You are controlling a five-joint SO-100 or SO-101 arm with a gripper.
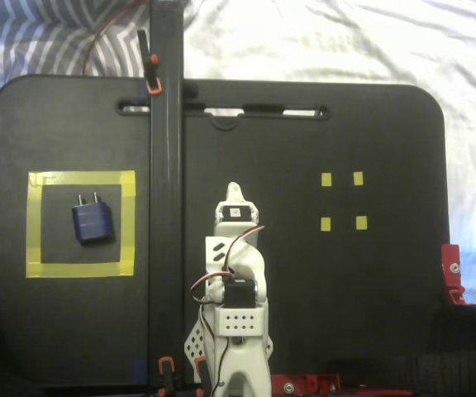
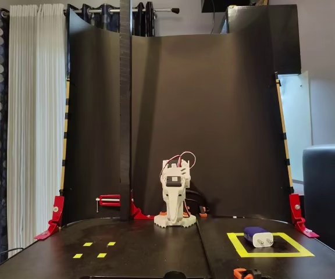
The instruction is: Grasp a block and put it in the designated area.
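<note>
The block, a small dark blue plug adapter with two prongs, lies flat inside the designated area, a large yellow tape square at the board's left. In the lower fixed view the block rests within the same tape outline at the front right. The white arm is folded up at the middle of the board. Its gripper looks shut with nothing in it and stands well apart from the block. From the front, the gripper points down at the arm's base.
A flat black strip runs between the arm and the tape square. Small yellow tape squares mark the board's other side. Red clamps grip the board's edges. A black backdrop curves behind the arm.
</note>
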